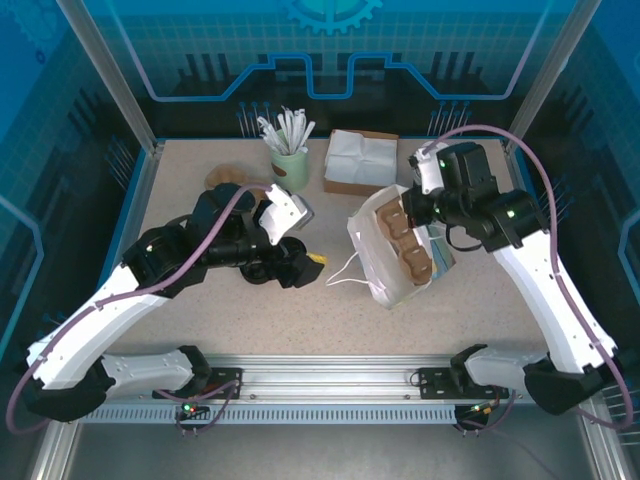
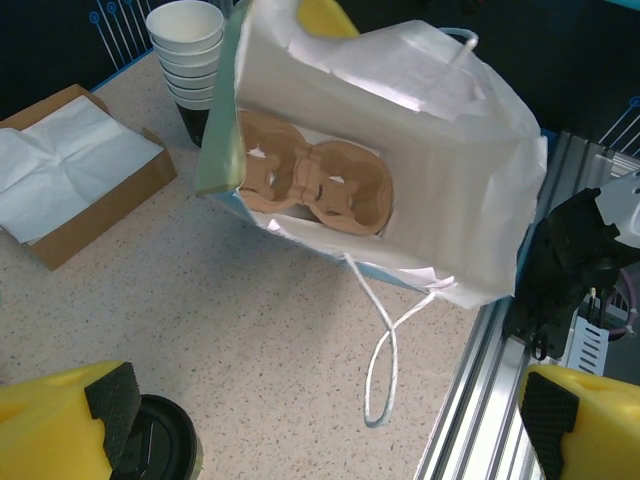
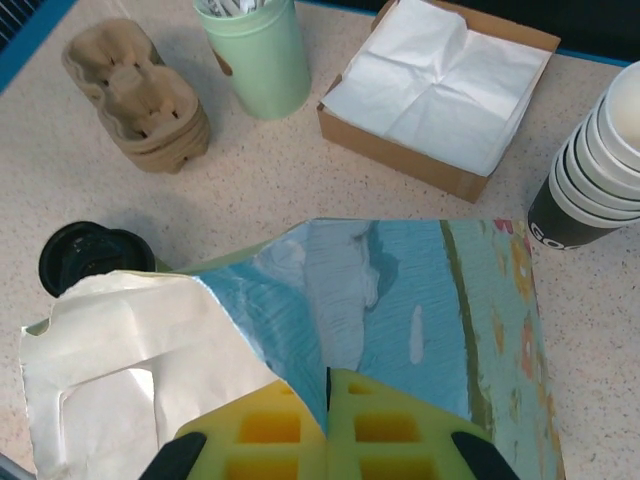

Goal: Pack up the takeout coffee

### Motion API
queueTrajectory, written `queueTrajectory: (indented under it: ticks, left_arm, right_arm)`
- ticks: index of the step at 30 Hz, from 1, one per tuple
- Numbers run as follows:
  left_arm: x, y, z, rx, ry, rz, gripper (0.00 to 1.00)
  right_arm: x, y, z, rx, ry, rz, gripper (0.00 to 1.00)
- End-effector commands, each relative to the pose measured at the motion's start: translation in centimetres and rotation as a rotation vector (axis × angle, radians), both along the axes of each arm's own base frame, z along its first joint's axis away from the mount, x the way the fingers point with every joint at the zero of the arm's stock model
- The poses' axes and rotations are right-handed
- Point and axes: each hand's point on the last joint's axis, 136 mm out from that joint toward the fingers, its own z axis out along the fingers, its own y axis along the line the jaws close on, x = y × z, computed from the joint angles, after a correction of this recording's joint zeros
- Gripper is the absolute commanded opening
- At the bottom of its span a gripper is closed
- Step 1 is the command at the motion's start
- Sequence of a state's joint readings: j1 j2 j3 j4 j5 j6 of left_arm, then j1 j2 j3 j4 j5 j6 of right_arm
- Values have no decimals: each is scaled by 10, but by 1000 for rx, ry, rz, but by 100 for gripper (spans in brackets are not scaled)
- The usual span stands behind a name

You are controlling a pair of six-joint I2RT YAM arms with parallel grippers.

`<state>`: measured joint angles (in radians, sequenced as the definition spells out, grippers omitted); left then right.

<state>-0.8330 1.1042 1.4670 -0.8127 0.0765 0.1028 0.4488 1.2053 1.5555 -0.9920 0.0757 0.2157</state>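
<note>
I see the white paper bag (image 1: 372, 262) tipped open, its rim pinched between my right gripper's (image 3: 327, 400) closed fingers. Left of the bag my left gripper (image 2: 320, 430) gapes wide, holding nothing. The takeout coffee (image 2: 160, 445) stands on the table, well below my left gripper.

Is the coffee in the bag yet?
Not yet. Done: the cardboard carrier sits inside the white bag. In hand: the right tool is pinched shut on the bag's edge, and the left tool is open with the takeout coffee well below it. Left: grab the coffee, which stands on the table, and put it in the bag.
</note>
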Motion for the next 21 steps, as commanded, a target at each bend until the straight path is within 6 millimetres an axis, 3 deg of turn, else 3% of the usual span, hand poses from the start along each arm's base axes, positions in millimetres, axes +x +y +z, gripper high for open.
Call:
queueTrajectory:
  ticks: [1, 10, 21]
  left_arm:
    - [4, 2, 12, -46, -33, 28, 99]
    - [7, -5, 19, -99, 15, 45, 99]
    - [9, -42, 28, -230, 223, 44, 92]
  right_arm:
    - [1, 2, 17, 83, -73, -52, 0]
    - [-9, 9, 5, 210, 5, -115, 0]
    - [-13, 3, -27, 391, 142, -422, 0]
